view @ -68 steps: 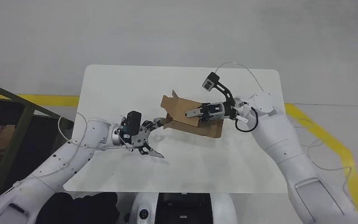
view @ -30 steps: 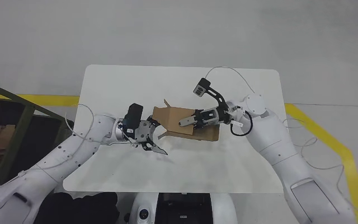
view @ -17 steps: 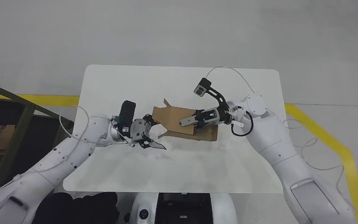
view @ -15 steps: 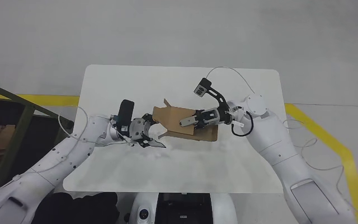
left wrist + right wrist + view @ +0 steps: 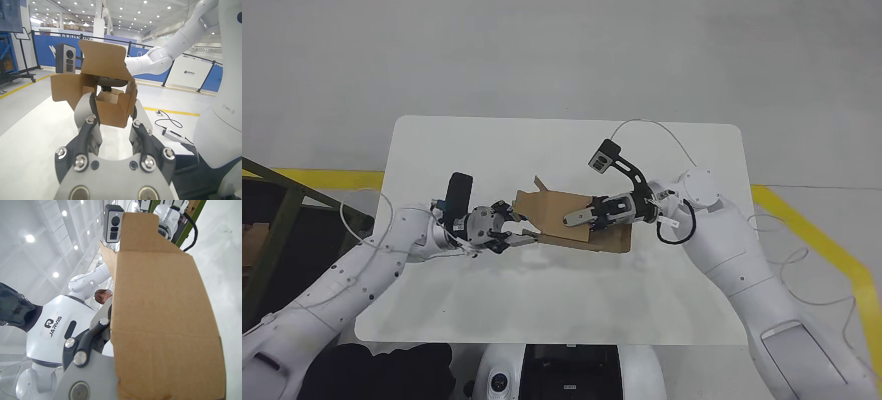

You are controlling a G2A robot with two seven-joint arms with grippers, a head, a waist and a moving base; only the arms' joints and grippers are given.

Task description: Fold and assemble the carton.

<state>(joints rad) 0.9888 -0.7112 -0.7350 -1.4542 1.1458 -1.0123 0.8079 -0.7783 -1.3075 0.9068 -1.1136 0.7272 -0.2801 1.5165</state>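
A brown carton is held part-folded in the air above the middle of the white table, flaps standing open at its left end. My right gripper is shut on the carton's upper wall; in the right wrist view one finger presses the panel and the other is hidden behind it. My left gripper sits at the carton's left end. In the left wrist view it is open, with the carton's open end between its fingers.
Bare table surface lies below the carton, with the near edge close behind the left arm. A green rack stands off the table's left side. A yellow line runs along the floor.
The right gripper first carried the carton slightly left, then held still. The left gripper turned and rose, bringing its fingers around the carton's left end.
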